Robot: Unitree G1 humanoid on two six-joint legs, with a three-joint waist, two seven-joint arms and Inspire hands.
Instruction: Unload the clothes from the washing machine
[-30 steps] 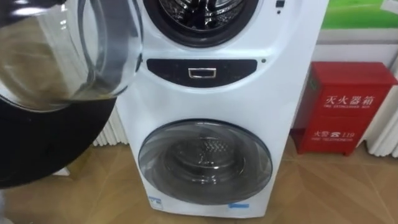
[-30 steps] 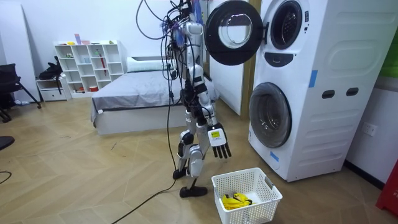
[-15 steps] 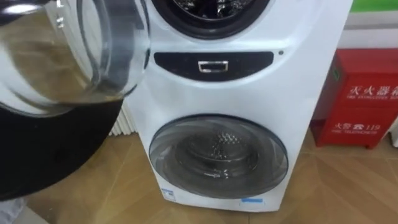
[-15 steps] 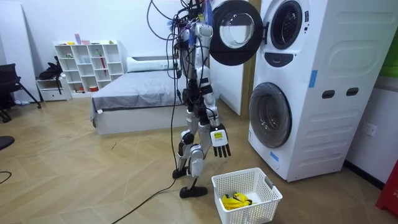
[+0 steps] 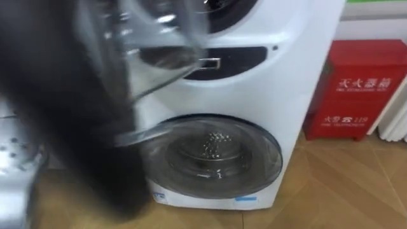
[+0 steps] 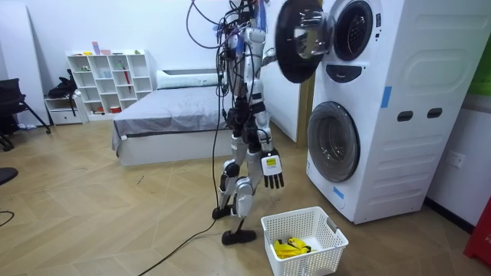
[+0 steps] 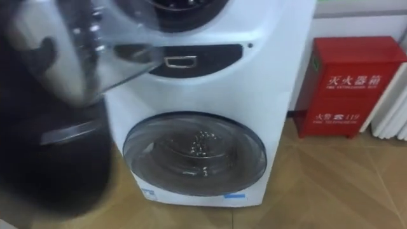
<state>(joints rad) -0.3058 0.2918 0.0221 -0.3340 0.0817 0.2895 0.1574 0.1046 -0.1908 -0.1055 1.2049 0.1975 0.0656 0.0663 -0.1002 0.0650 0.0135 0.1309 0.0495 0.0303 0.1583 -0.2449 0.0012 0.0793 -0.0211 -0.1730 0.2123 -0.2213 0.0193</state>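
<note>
The stacked white washing machine (image 6: 383, 115) stands right in front of me. Its upper round door (image 6: 301, 40) hangs open on the left and fills the left of the left eye view as a dark glass bowl (image 5: 95, 76). The upper drum's mouth (image 5: 222, 13) shows at the top edge; no clothes are visible inside it. My right hand (image 6: 272, 169) hangs by my thigh with straight fingers, holding nothing. A silvery part of my left arm (image 5: 16, 165) shows low on the left, beside the door, its hand hidden. A white basket (image 6: 326, 230) on the floor holds a yellow cloth (image 6: 291, 247).
The lower drum's glass door (image 5: 213, 159) is closed. A red fire-extinguisher box (image 5: 353, 89) stands on the floor right of the machine, with a white radiator (image 5: 395, 121) beyond it. Behind me are a bed (image 6: 173, 123) and a white shelf (image 6: 107, 80).
I have raised my left arm. The upper door has swung toward the machine's front and now covers more of my view. My right hand still hangs at my side.
</note>
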